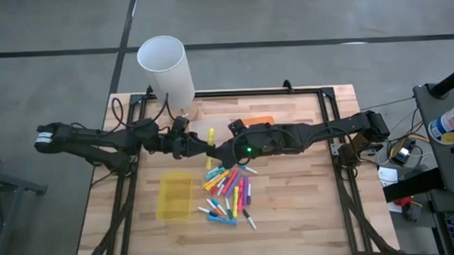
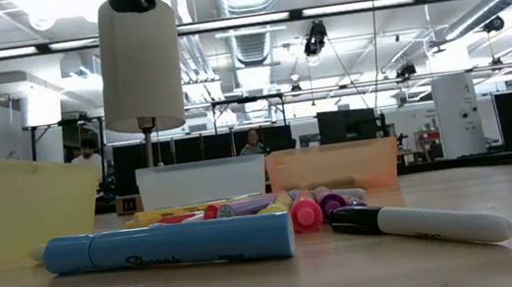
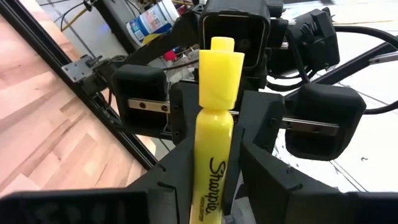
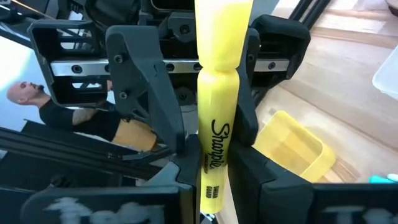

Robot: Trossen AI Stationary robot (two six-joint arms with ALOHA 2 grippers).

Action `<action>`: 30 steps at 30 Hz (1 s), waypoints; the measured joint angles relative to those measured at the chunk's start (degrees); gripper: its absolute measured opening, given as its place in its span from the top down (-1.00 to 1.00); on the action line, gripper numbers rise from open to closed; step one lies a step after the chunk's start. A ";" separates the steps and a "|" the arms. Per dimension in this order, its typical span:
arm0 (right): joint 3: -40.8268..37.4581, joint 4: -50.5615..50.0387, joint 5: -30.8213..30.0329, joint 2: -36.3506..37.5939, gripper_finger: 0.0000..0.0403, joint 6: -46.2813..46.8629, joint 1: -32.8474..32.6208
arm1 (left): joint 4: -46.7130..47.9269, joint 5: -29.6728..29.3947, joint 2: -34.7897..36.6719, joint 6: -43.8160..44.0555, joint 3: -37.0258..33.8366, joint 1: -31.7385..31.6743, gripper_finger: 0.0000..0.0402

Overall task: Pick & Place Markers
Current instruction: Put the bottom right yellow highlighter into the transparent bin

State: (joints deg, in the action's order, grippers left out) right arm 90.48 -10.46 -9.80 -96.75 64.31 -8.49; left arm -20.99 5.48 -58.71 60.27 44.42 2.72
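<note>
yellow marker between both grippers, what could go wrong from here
1. The yellow marker sits between the left gripper and the right gripper at once; an early release could drop it onto the marker pile.
2. If both pull, the cap might pop off.
3. The arms meet closely and could collide.

two dark arms over the table (image 1: 305,208)

matte black angular fingers (image 3: 267,143), screwed silver rails, black cables; right arm (image 1: 303,134) shows a green light, left arm (image 1: 83,138) a white band.

Yellow marker (image 3: 214,155) between both hands
</note>
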 joint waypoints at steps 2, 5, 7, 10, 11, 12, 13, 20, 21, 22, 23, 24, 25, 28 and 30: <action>0.00 0.24 0.00 0.00 0.77 0.00 0.00 | 0.14 0.06 0.30 -0.05 -0.09 0.00 0.49; 0.04 0.37 0.02 0.00 0.64 0.21 0.00 | 0.28 0.02 0.52 -0.73 -0.11 -0.07 0.67; 0.04 0.25 0.00 0.00 0.54 0.20 0.00 | 0.47 0.21 0.56 -0.85 -0.13 -0.32 0.76; 0.04 -0.05 0.01 0.00 0.43 0.07 0.04 | 1.04 0.62 0.72 -0.76 -0.15 -0.82 0.76; 0.04 -0.03 0.71 0.00 0.40 -0.04 0.04 | 1.55 0.99 0.85 -0.80 -0.15 -1.00 0.76; 0.04 0.03 1.88 0.01 0.38 -0.26 0.04 | 2.29 1.33 0.93 -1.02 -0.17 -1.20 0.76; 0.04 -0.17 3.25 0.16 0.36 -0.74 0.09 | 2.96 1.65 1.05 -1.51 -0.17 -1.40 0.76; 0.07 -4.47 13.15 1.14 0.31 -1.32 -0.18 | 16.46 0.93 2.44 -8.77 -0.23 -3.25 0.71; 0.13 -4.78 14.10 1.16 0.32 -1.29 -0.24 | 18.54 0.83 2.68 -9.67 -0.24 -3.61 0.70; 0.13 -5.05 14.65 1.16 0.32 -1.17 -0.29 | 20.46 0.76 2.90 -10.87 -0.23 -4.10 0.70; 0.11 -5.40 14.88 1.13 0.33 -1.11 -0.39 | 22.57 0.46 3.01 -12.41 -0.22 -4.61 0.70; 0.09 -5.47 14.86 1.09 0.34 -1.15 -0.41 | 24.88 -0.45 3.02 -14.21 -0.22 -5.10 0.70; 0.07 -5.43 14.84 1.09 0.34 -1.31 -0.42 | 27.23 -1.84 2.96 -15.95 -0.22 -5.62 0.70; 0.09 -5.18 14.82 1.11 0.37 -1.35 -0.59 | 31.47 -6.88 2.81 -21.80 -0.24 -7.24 0.70; 0.08 -5.20 14.83 1.11 0.38 -1.48 -0.67 | 32.62 -10.03 2.83 -27.68 -0.24 -8.34 0.70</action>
State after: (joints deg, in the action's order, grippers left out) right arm 90.56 -15.65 5.02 -95.64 62.83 -9.16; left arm 11.63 -4.56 -55.88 32.60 44.18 -5.62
